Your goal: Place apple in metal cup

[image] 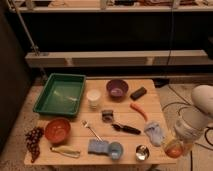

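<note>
Wooden tabletop [70, 157], crowded; objects noted left to right. Dark grapes [33, 141] spill over the left edge, beside an orange-red bowl [57, 130] and a pale peeler-like tool [64, 151] near the front. Green tray [61, 93] sits at the back left. White cup [93, 97] stands mid-table, with a fork [92, 130] and a blue sponge [96, 146] in front of it, and a light blue cup [116, 150] just beside the sponge. Purple bowl [117, 89], a dark block [138, 93], the carrot [139, 110] and a black-handled utensil [127, 128] fill the middle right. Metal cup [142, 152] stands at the front edge, dark inside, nothing in it. A pale blue cloth [154, 132] lies just beside it. Gripper [175, 148] hangs off the table's right front corner, clamped on the apple [174, 149], which shows orange between the fingers, near the cup but clear of it. Judgement: pickup done; carrying over the cup, lowering and release remain. Room: dim, a long pale shelf rail behind the table, cables on the floor at right.
</note>
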Tool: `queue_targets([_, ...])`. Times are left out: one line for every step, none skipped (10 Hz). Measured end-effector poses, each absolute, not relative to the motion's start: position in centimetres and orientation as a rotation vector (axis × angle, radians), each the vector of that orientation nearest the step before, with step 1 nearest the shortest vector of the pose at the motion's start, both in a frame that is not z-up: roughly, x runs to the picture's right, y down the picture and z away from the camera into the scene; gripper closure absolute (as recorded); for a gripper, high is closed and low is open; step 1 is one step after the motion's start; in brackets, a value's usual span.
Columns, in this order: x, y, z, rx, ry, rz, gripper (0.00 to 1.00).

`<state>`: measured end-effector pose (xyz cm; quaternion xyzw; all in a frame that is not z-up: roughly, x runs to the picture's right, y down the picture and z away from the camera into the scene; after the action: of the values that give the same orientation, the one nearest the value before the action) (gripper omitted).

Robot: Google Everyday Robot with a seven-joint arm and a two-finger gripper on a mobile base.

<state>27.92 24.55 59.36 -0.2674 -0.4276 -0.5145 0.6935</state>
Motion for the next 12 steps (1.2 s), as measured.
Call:
queue_targets([27.4,24.3,59.6,-0.582,-0.971,-1.159,1.00])
queue_targets([26.6,23.9,59.8,-0.570,-0.981,-1.169,1.00])
queue_targets([25.5,23.5,60.1,-0.557,-0.995,-1.183,1.00])
queue_targets([24.5,23.3,60.4,-0.547,-1.005,-1.190,1.00])
queue_targets([23.5,23.1,60.7,-0.540,-1.016,-1.197,1.00])
queue_targets([22.6,22.9,61.0,-0.534,-1.029,-1.204,1.00])
queue_targets([21.6,22.9,61.4,-0.529,-1.042,-1.213,1.00])
queue_targets([20.5,23.1,62.0,-0.527,-1.059,-1.221,1.00])
queue_targets([19.6,23.5,62.8,-0.526,-1.075,-1.225,1.00])
queue_targets([19.0,23.7,63.3,-0.526,-1.089,-1.228,1.00])
queue_targets([18.7,24.4,63.9,-0.530,-1.108,-1.226,1.00])
queue_targets([18.5,25.1,64.5,-0.531,-1.123,-1.229,1.00])
